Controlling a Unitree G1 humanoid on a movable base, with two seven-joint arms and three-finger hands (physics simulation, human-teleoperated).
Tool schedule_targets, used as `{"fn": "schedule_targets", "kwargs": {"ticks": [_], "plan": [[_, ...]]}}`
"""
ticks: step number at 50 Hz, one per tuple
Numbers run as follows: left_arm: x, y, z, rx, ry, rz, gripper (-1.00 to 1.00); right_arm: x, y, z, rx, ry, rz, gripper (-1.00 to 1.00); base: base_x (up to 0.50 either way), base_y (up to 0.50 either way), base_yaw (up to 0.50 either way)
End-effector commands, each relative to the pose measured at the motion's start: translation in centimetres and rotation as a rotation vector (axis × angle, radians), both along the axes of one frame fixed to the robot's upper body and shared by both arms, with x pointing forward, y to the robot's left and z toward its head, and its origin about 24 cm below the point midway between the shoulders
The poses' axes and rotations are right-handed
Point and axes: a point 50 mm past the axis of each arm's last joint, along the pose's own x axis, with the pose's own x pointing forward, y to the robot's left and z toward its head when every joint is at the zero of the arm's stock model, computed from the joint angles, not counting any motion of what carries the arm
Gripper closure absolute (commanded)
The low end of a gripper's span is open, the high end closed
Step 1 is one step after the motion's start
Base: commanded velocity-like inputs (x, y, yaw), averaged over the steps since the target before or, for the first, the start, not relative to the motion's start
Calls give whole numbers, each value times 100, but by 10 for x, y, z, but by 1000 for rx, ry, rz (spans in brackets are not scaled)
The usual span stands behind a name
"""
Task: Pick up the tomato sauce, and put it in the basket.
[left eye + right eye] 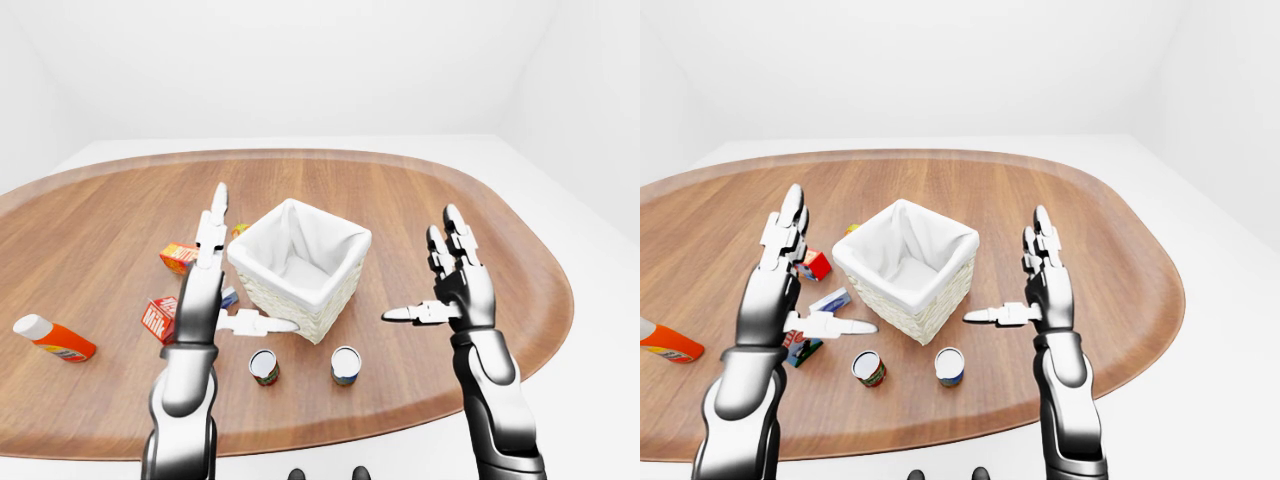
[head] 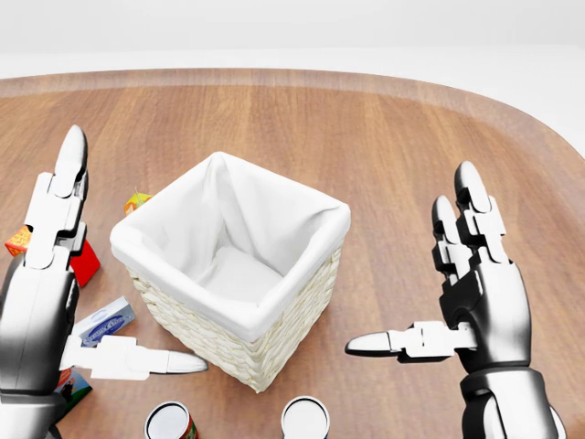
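Note:
The tomato sauce can [image 1: 264, 367], with a red and green label, stands upright on the wooden table near the bottom of the left-eye view, just below the basket. The basket [image 1: 300, 268] is wicker with a white cloth lining and looks empty. My left hand [image 1: 255, 258] is open, fingers pointing up and thumb stretched toward the basket's left side, above the can. My right hand [image 1: 418, 266] is open and empty to the right of the basket.
A second can [image 1: 345, 365] with a blue label stands right of the tomato sauce. Left of the basket lie a red milk carton [image 1: 160, 318], an orange box [image 1: 178, 256], a blue-white box [image 2: 105, 320] and an orange bottle [image 1: 55, 340]. The table edge [image 1: 300, 430] runs along the bottom.

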Motion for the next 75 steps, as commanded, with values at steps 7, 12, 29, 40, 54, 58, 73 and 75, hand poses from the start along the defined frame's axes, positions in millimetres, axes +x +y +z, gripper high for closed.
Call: {"fn": "schedule_targets", "kwargs": {"ticks": [7, 12, 29, 40, 54, 58, 73, 75], "plan": [[-3, -1, 3, 115, -1, 24, -100, 0, -1, 1, 0, -6, -5, -100, 0, 0, 0], [-1, -1, 0, 130, 17, 32, -100, 1, -1, 0, 0, 2, -3, -100, 0, 0, 0], [-4, 2, 7, 205, -5, 64, -100, 1, 0, -1, -4, 7, -3, -100, 0, 0, 0], [-8, 9, -12, 229, 92, 96, -100, 0, 1, -3, -6, 15, -1, -100, 0, 0, 0], [-11, 11, -21, 244, 140, 112, -100, 1, 1, -3, -7, 15, -1, -100, 0, 0, 0], [-13, 11, -23, 249, 149, 116, -100, 1, 1, -6, -7, 28, -1, -100, 0, 0, 0], [-16, 15, -31, 246, 186, 131, -100, 3, 0, -7, -6, 32, -5, -100, 0, 0, 0], [-16, 14, -30, 249, 183, 130, -100, 3, -1, -6, -5, 29, -7, -100, 0, 0, 0]]}}
